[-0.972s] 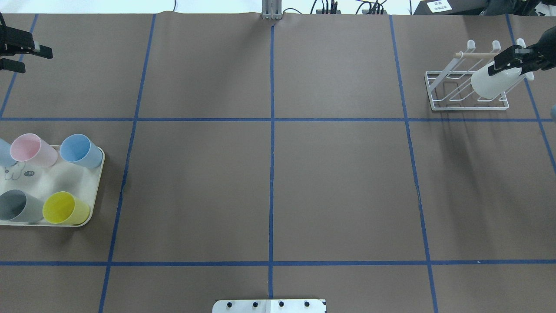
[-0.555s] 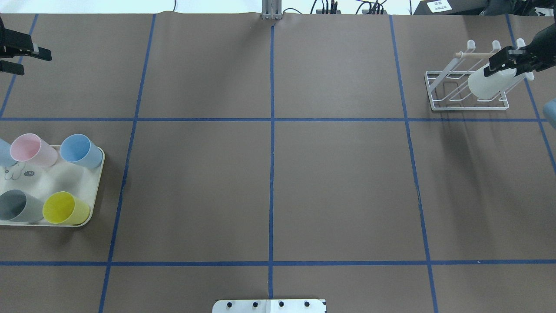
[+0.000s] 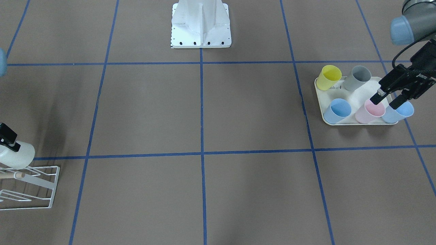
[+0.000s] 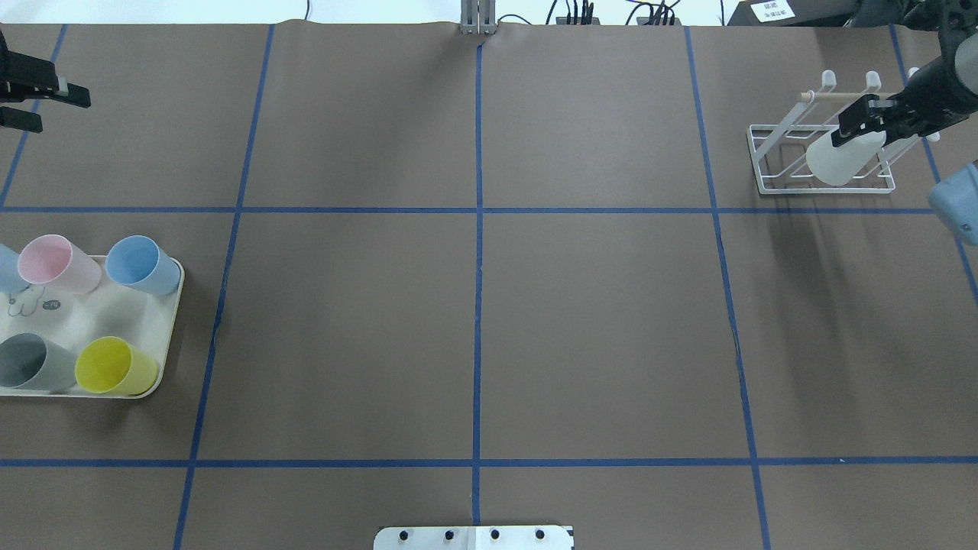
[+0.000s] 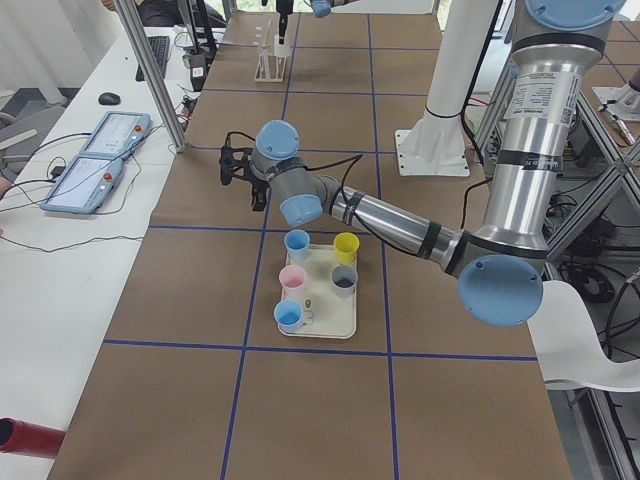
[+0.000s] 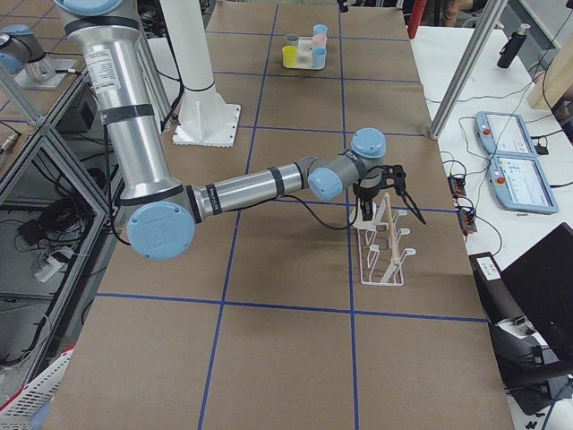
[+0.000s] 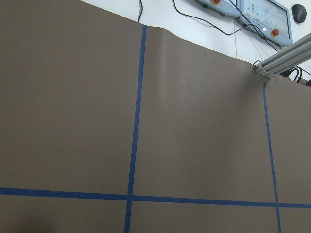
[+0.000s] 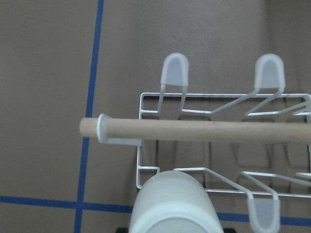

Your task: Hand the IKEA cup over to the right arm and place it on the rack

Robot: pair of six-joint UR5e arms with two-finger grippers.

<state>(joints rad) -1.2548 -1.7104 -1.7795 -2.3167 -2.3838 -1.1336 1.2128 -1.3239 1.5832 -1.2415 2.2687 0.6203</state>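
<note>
1. Here, the grey tubular right arm with light-blue joint caps (image 6: 251, 185) reaches low and almost level from its base, with its wrist turned down over the small white wire rack (image 4: 825, 191).
2. Its black two-finger right gripper (image 4: 859, 128) is clamped on a white plastic cup (image 4: 837, 159). The cup is tilted above the rack's slanted prongs. In the wrist view it sits below the light wooden dowel (image 8: 194, 130). I cannot tell whether the cup touches the wire.
3. The black left gripper (image 4: 66, 111) hangs at the opposite end of the table, jaws apart with nothing between them.
4. A cream tray (image 4: 172, 336) carries a pink cup (image 4: 50, 263), a blue cup (image 4: 141, 263), a grey cup (image 4: 27, 360) and a yellow cup (image 4: 111, 367).
5. The table (image 4: 596, 328) is covered in brown paper with a grid of blue tape lines. Beside it is a white desk (image 5: 60, 260) with two teach pendants (image 5: 90, 175).
</note>
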